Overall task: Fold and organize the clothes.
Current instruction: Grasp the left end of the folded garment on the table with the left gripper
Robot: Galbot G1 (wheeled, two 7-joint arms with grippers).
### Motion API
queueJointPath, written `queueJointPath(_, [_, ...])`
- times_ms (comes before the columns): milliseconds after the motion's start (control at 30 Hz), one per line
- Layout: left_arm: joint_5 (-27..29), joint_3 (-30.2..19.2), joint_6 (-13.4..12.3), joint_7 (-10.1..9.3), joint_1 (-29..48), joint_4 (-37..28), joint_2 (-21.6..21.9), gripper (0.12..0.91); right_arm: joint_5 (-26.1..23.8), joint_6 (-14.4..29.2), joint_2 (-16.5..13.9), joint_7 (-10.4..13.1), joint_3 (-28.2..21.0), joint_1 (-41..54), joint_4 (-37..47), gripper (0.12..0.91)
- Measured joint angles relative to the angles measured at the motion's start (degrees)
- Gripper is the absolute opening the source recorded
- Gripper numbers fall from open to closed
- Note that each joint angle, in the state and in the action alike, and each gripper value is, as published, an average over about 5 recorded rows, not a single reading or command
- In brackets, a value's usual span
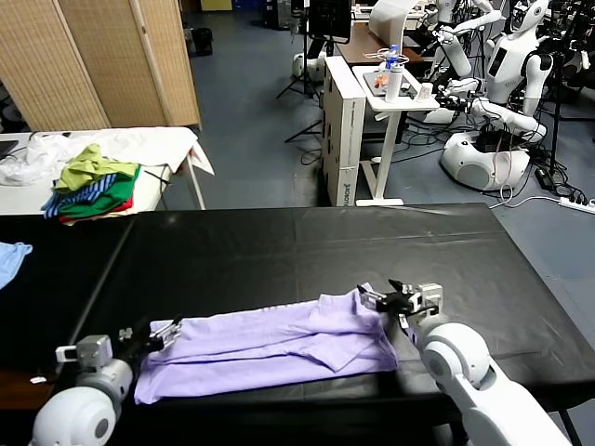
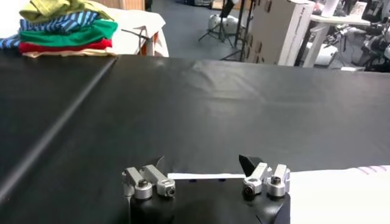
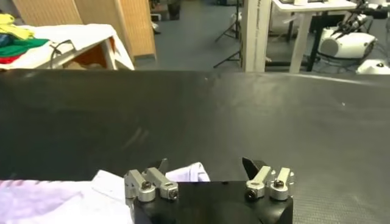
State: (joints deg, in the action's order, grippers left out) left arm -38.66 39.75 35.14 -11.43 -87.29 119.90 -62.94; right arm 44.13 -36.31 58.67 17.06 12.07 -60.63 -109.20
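Note:
The lavender T-shirt (image 1: 279,344) lies folded into a long band on the black table (image 1: 307,251), near its front edge. My left gripper (image 1: 160,333) is at the band's left end, open, with the shirt's edge low between its fingers in the left wrist view (image 2: 341,182). My right gripper (image 1: 381,299) is at the band's right end, open, just over a raised fold. In the right wrist view that fold (image 3: 186,173) sits between the spread fingers of the gripper (image 3: 205,164). The left gripper (image 2: 204,163) holds nothing. A bit of the darker print shows along the band's back edge.
A heap of green, yellow and striped garments (image 1: 93,186) lies on a white table at the back left. A light blue cloth (image 1: 11,260) lies at the black table's left edge. A white cart (image 1: 372,121) and other robots (image 1: 502,84) stand behind.

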Motion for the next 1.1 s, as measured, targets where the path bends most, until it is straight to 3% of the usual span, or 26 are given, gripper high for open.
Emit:
queueJointPath(200, [-0.12,0.07,-0.23,0.11,0.27,-1.62,-0.45,0.864,-0.31,0.00,0.65,-0.12,0.02,0.02,0.60,0.783])
queueJointPath(333, [-0.34,0.13,-0.41,0.13,0.39,-2.43,-0.83,0.766,-0.55,0.02,0.87,-0.36,0.05,-0.03,0.89,0.733])
queueJointPath(433, [-0.34,0.15,-0.58,0.14,0.32,-2.60,-1.15,0.634,-1.00,0.06,1.17,-0.71,0.05,-0.13,1.13,0.632])
queueJointPath(600, [-0.07,0.08,-0.73,0.20,0.23,-2.61,-1.43,0.318,-2.09,0.38,1.77,-0.94,0.13,-0.43,1.18,0.327])
queueJointPath(700, [0.51,-0.16,-0.85,0.33,0.35,-2.70,-1.58,0.180,-3.30,1.02,2.21,-0.76,0.47,-0.89,0.97,0.195])
queueJointPath(800, [1.77,-0.57,-1.19,0.81,0.74,-3.06,-1.72,0.153,-4.93,1.68,2.83,-0.16,1.10,-1.66,0.48,0.158])
queueJointPath(1100, [3.82,-2.82,-2.03,1.54,3.60,-5.09,-0.95,0.149,-6.86,1.81,4.66,0.82,2.55,-4.67,-1.34,0.152])
